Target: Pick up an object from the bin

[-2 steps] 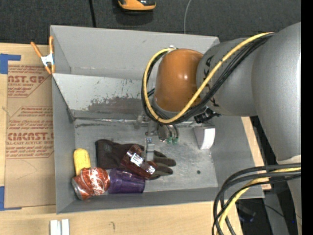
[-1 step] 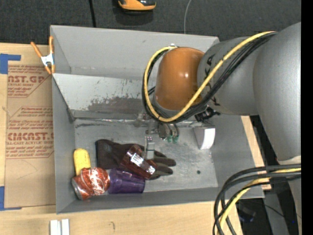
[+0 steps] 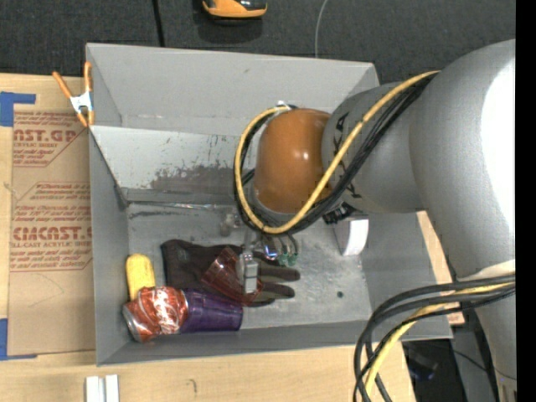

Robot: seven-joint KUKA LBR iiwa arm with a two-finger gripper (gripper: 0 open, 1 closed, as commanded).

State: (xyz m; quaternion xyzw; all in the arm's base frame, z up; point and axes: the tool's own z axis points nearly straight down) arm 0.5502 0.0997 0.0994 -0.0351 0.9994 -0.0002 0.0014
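- My gripper [image 3: 249,276] sits low at lower middle of the frame, over a dark brown glove-like thing [image 3: 186,262]; open or closed, I cannot tell.
- I judge this the grasp step: next comes a firm close, then a straight lift.
- Lower left: purple wrapper [image 3: 209,311], crushed red can [image 3: 155,312].

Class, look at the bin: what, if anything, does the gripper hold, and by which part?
Cannot be told: the gripper is low over the dark brown glove, no hold visible.
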